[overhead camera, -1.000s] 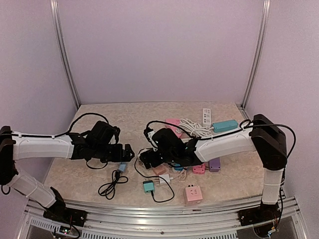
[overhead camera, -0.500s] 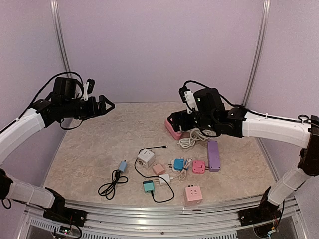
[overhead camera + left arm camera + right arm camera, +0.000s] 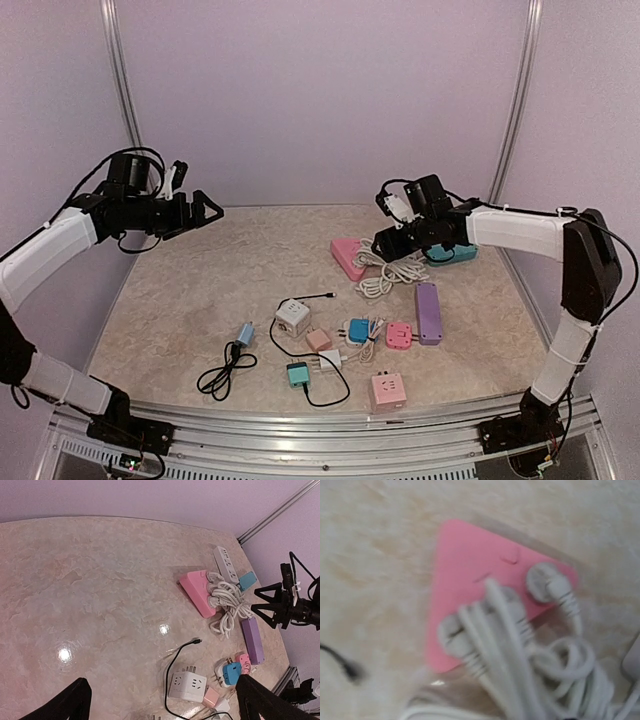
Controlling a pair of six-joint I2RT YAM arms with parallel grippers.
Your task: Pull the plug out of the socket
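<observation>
**Top view.** The left gripper is raised over the far left of the table. Its jaws are spread wide and hold nothing. The right gripper hangs over the far right, just above the pink socket and a coiled white cable. Its jaw width cannot be told from here. A teal strip lies just right of that gripper, and a purple strip lies nearer. A white cube sits mid-table. A black cable lies at near left, and a pink square adapter sits by the near edge.

**Left wrist view.** 2 black fingers sit in the bottom corners, far apart, with nothing held between them. The pink socket lies flat, with white plugs seated in it and the cable heaped beside them. A white strip lies beyond it. At the right edge, the right gripper shows 2 tips apart with nothing between them.

**Right wrist view.** This view is blurred. The pink socket lies directly below. At least 2 round white plugs are seated in it, and their cable trails off in loops.
</observation>
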